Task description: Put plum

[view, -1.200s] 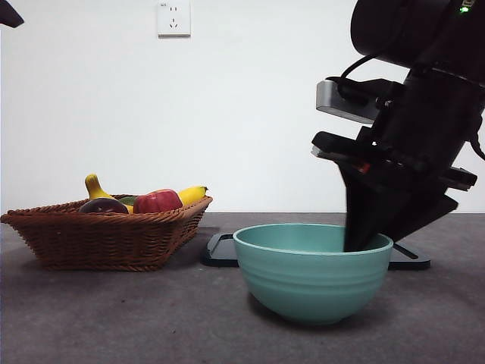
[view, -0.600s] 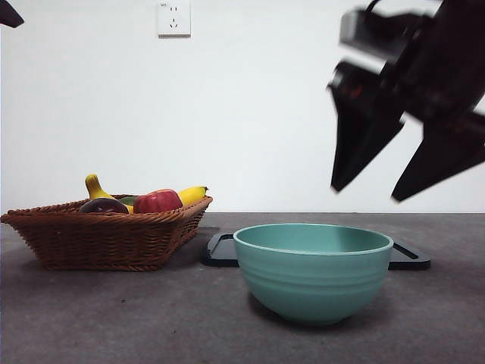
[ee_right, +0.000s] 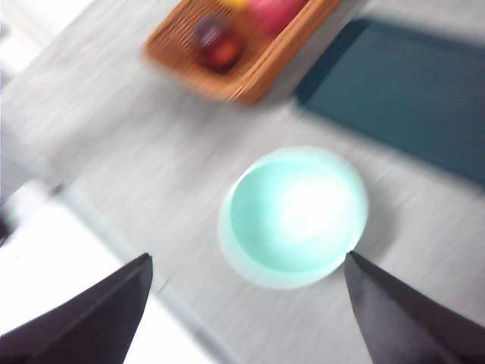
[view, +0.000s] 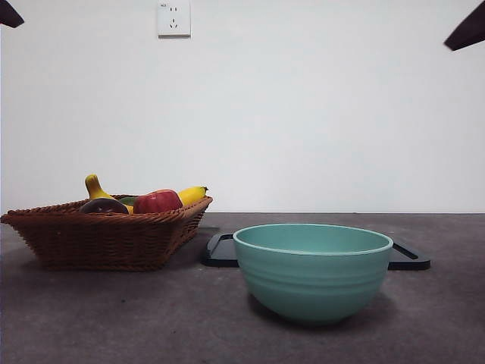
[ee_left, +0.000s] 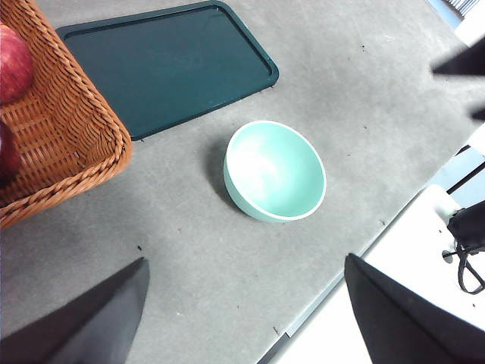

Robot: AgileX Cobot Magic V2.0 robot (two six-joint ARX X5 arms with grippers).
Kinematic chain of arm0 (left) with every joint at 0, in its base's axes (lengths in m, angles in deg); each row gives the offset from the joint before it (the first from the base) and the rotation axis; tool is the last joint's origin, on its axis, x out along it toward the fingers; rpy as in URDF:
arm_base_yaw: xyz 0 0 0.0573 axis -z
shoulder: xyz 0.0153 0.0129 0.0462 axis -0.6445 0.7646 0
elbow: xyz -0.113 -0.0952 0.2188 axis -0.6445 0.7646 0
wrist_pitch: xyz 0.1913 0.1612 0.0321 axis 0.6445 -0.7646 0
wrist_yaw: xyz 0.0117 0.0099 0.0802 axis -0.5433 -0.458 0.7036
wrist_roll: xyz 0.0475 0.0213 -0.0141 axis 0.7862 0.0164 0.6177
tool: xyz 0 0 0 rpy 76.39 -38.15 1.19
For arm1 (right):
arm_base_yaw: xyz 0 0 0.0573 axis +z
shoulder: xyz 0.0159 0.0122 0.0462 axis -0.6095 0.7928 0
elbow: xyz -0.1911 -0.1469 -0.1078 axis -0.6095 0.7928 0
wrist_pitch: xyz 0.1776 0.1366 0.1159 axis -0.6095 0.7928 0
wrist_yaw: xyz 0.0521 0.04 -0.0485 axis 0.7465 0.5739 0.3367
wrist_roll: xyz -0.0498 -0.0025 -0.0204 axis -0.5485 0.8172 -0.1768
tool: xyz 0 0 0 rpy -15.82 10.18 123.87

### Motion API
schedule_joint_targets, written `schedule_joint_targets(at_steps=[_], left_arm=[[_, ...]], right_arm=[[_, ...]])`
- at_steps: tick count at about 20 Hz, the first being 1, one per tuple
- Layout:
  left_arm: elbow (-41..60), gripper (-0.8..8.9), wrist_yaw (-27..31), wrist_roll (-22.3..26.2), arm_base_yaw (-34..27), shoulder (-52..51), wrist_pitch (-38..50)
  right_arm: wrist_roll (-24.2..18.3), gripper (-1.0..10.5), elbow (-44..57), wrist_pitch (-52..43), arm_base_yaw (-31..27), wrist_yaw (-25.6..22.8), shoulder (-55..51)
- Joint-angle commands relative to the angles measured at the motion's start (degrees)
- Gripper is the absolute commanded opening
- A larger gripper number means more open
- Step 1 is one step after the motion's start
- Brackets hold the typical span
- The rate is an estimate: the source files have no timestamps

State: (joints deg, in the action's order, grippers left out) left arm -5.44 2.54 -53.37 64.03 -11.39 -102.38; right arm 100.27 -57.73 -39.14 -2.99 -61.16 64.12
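My bench (view: 114,318) is a matte grey, faintly speckled surface under a plain white wall with a socket plate (view: 173,17). A smooth, round teal bowl (view: 313,269) sits near; a flat dark tray (ee_left: 163,64) with rounded corners lies behind it. Far left, the woven wicker basket (view: 106,235) holds the glossy dark plum (view: 104,205), a red apple (view: 157,202) and a banana (view: 192,195). My left tool (ee_left: 242,318) and right tool (ee_right: 246,311) hang high, both wide, both holding nothing.

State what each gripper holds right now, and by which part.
Nothing is held. Both the left gripper and right gripper are open and empty, high above the table; the plum lies in the basket.
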Motion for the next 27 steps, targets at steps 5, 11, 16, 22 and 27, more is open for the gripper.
schedule_joint_targets(at_steps=[5,11,16,22,27], left_arm=[[-0.7,3.97,-0.2,0.9,0.28,0.33,-0.68],[-0.7,3.91,-0.2,0.92,0.28,0.33,-1.2],[-0.7,0.04,-0.2,0.92,0.28,0.33,-1.18],[-0.7,0.07,-0.2,0.9,0.28,0.33,-0.94],[-0.7,0.07,-0.2,0.92,0.28,0.33,-0.79]], right_arm=[[-0.07,4.1,-0.7,3.93,0.55,1.09,-0.46],[-0.09,3.8,-0.7,3.93,0.55,1.09,-0.46],[-0.11,0.1,-0.7,3.93,0.55,1.07,-0.46],[-0.15,0.1,-0.7,3.32,0.55,1.07,-0.46],[-0.15,0.1,-0.7,3.08,0.55,1.07,-0.46]])
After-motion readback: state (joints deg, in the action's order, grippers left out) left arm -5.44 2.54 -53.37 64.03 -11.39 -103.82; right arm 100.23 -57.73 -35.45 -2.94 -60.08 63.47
